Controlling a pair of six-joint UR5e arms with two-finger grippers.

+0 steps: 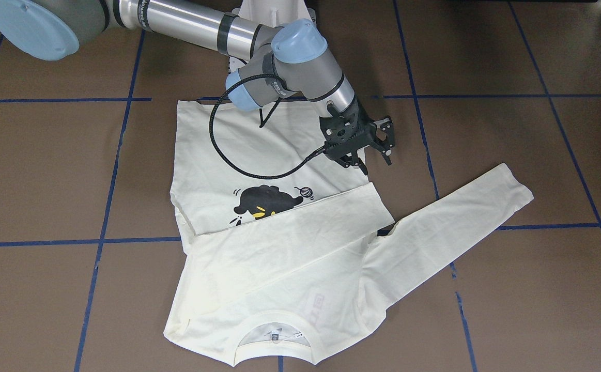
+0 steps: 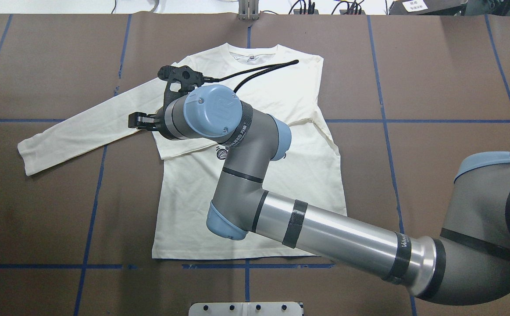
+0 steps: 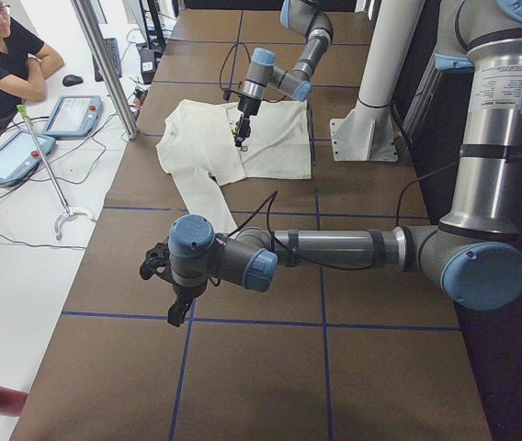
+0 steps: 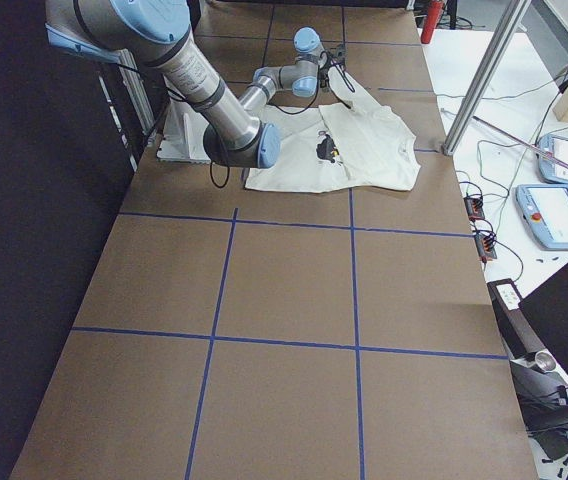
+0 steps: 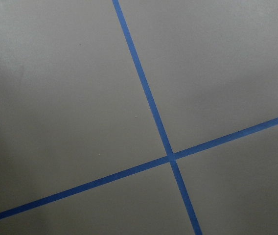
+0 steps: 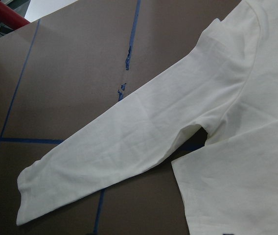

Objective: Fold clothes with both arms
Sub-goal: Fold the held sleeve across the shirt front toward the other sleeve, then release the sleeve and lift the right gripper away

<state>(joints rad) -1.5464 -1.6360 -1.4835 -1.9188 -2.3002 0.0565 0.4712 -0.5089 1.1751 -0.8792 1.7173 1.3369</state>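
The cream-white shirt point(image 1: 279, 258) lies flat on the brown table, collar toward the far side from the robot. One sleeve is folded across the chest and covers the lower part of the black cat print point(image 1: 264, 201). The other sleeve point(image 2: 83, 131) stretches out straight toward the robot's left, and it fills the right wrist view point(image 6: 144, 147). My right arm reaches across the shirt. Its gripper point(image 1: 375, 163) hovers open and empty well above the shirt's side edge near the armpit of the outstretched sleeve point(image 2: 137, 121). My left gripper point(image 3: 176, 308) hangs over bare table far from the shirt; whether it is open or shut I cannot tell.
Blue tape lines point(image 5: 149, 112) grid the table. The white pedestal base point(image 3: 362, 138) stands behind the shirt. A person point(image 3: 4, 55) sits at a white side table with two tablets point(image 3: 73, 115) beyond the table's far edge. A metal post point(image 3: 105, 64) rises there.
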